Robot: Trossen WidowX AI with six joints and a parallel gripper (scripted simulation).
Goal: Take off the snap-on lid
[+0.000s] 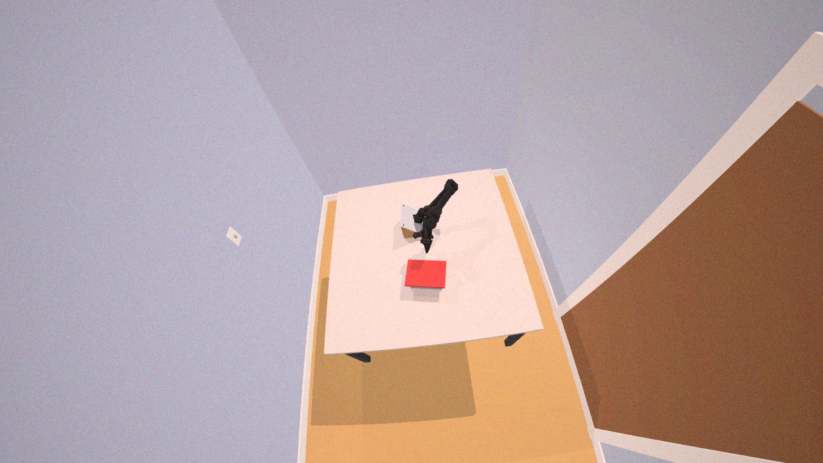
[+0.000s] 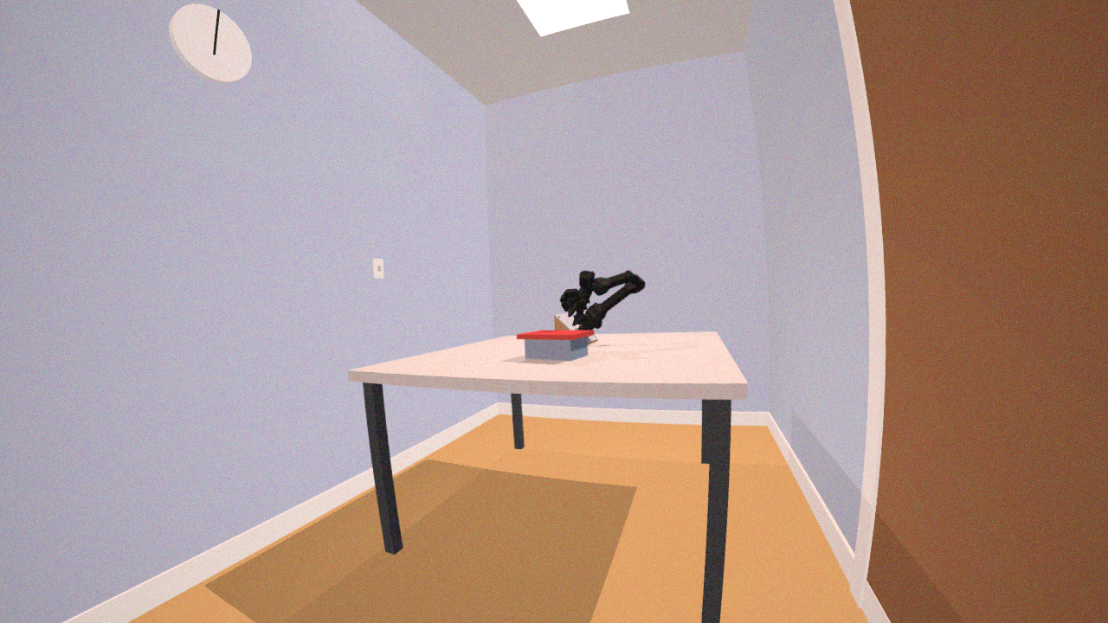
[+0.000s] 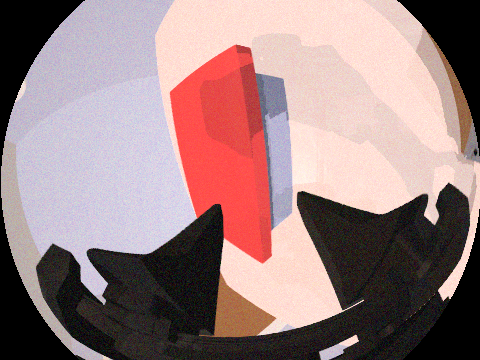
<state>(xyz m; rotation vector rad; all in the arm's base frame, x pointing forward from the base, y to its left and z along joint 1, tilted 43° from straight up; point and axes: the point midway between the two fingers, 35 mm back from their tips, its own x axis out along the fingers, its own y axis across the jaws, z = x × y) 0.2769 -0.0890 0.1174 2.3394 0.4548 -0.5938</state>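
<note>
The red lid [image 1: 425, 274] [image 2: 554, 334] [image 3: 215, 175] sits flat on the blue-grey storage box [image 2: 546, 348] [image 3: 282, 165], its edges overhanging the box walls. The box stands on the white table [image 1: 368, 322] [image 2: 434, 368] [image 3: 350, 30]. My gripper [image 1: 427, 247] [image 2: 571, 310] [image 3: 260, 204] is part open and holds nothing. It is on the robot-base side of the box, apart from the lid and above the table. In the wrist view the lid shows beyond and between the two black fingers, and the near finger covers no more than its lower edge.
A tilted white panel with a brown side [image 1: 406, 232] [image 2: 559, 324] stands beside the arm's base, behind the box. The black arm [image 1: 440, 204] [image 2: 620, 290] bends over the table from there. The table's front edge lies in front of the box.
</note>
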